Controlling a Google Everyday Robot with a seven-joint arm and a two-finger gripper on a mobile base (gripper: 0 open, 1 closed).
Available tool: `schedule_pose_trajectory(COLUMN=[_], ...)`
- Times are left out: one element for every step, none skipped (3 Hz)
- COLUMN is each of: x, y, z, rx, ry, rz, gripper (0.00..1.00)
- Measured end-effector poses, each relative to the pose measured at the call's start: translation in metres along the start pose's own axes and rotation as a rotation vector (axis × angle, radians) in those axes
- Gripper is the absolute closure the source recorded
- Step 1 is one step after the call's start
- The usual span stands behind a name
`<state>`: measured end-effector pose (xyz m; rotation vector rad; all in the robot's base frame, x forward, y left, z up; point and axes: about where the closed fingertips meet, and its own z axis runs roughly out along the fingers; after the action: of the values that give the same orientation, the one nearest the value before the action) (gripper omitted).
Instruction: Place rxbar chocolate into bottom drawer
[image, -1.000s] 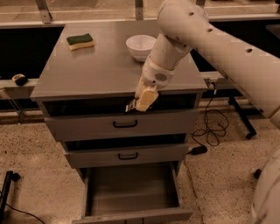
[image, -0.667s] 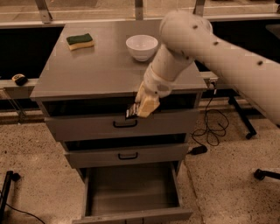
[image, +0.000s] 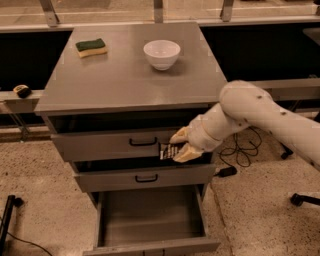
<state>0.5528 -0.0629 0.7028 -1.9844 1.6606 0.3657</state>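
- Cream two-finger gripper (image: 177, 148) just above the grey middle drawer front (image: 145, 176), fingers (image: 189, 154) pinching the black-wrapped rxbar chocolate (image: 166, 151).
- Open grey metal bottom drawer (image: 150, 217) is below; an early release could bounce the bar off that front.

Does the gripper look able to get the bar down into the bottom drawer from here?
Probably yes. The gripper, shut on the bar, hangs before the top drawer; the bottom drawer stands pulled out below, nothing over its opening.
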Motion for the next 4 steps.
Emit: schedule_pose_trajectory(x=[0.009,0.027,0.081,0.131], y=[-0.001,-0.005,0.026,0.053], z=[0.002,0.036,0.102,0.159], rx=[0.018,0.028,0.037,0.068], ry=[-0.014,-0.096,-0.169,-0.28], rz=[-0.021,0.04,0.132,0.167], gripper=[1.0,1.0,1.0,1.0])
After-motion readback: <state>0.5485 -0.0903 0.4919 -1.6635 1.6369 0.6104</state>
